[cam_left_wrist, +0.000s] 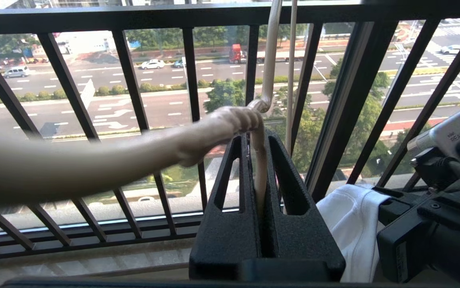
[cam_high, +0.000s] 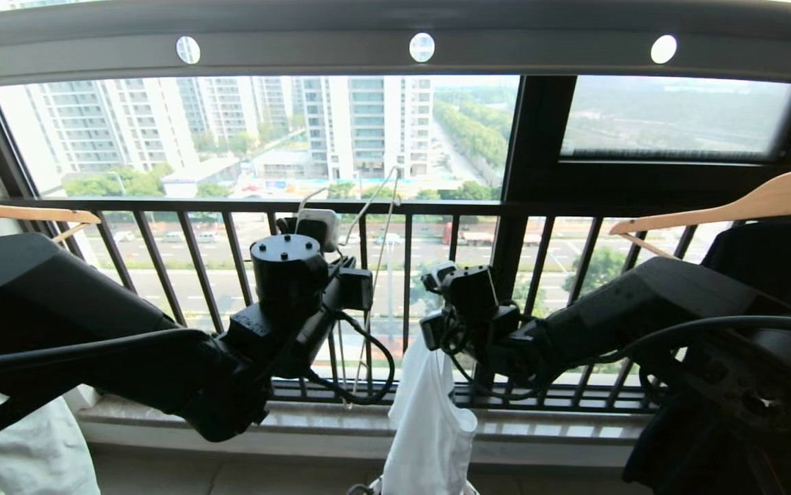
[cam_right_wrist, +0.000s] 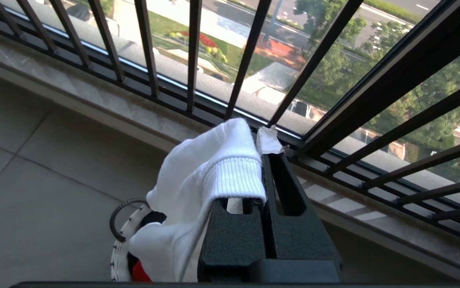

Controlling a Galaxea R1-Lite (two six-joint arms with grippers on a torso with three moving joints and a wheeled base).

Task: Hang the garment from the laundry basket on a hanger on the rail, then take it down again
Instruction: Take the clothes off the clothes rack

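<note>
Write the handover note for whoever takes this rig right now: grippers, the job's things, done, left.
Left gripper: shut on the hanger, raised before the window railing.
Right gripper: shut on the garment at its ribbed neckband; the cloth hangs down from it.
Laundry basket: on the floor below the right gripper, red cloth inside.
Rail: overhead, bare in this stretch.
Done: garment lifted, hanger in hand.
Left: put the garment on the hanger, hang it on the rail, take it down.

Laundry basket point(cam_right_wrist: 120, 256) mostly under garment point(cam_right_wrist: 198, 176)

both arms raised forward; left pincer point(cam_left_wrist: 258, 160) clamped tight, right pincer point(cam_right_wrist: 263, 168) clamped tight.
</note>
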